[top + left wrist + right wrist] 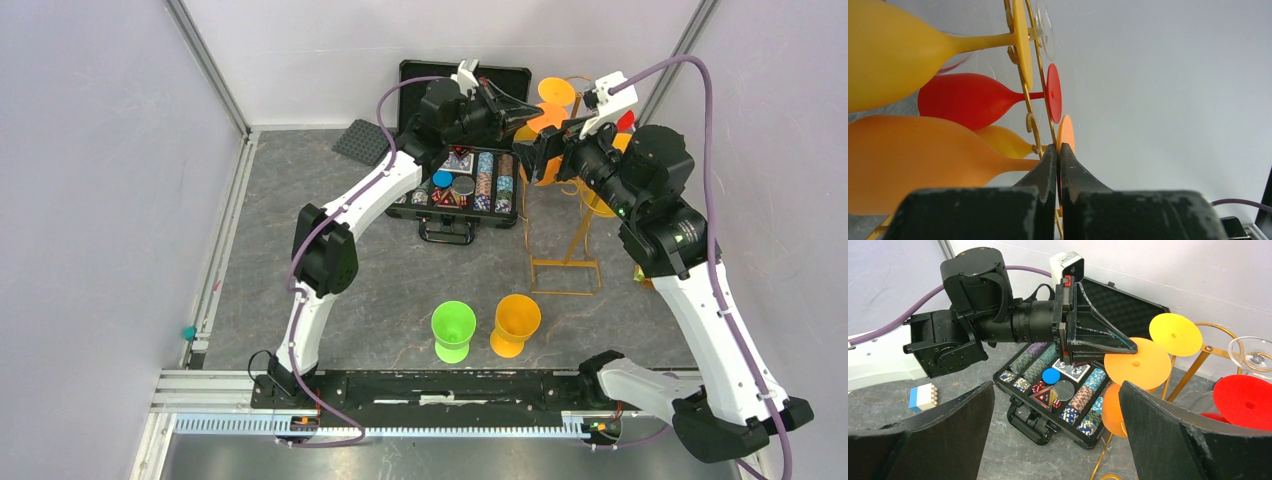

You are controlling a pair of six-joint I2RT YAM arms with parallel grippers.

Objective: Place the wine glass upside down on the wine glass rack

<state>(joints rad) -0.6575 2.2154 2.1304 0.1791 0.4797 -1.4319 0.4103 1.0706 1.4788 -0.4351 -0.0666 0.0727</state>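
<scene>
My left gripper point(1058, 150) is shut on the thin orange foot point(1066, 132) of an orange wine glass point(923, 160). The glass hangs bowl down at the gold wire wine glass rack point(1040, 85), with its stem crossing the top rails. In the right wrist view the left fingers pinch that orange foot point(1137, 363) at the near end of the rack point(1198, 365). My right gripper point(1057, 385) is open and empty, just beside the orange bowl point(1112, 410). From above, both grippers meet at the rack top point(540, 125).
Yellow point(893, 50), red point(963, 100) and clear point(1255, 357) glasses hang on the rack. An open black case of poker chips point(460, 185) lies left of the rack base point(566, 275). A green glass point(452, 330) and an orange glass point(514, 323) stand near the front.
</scene>
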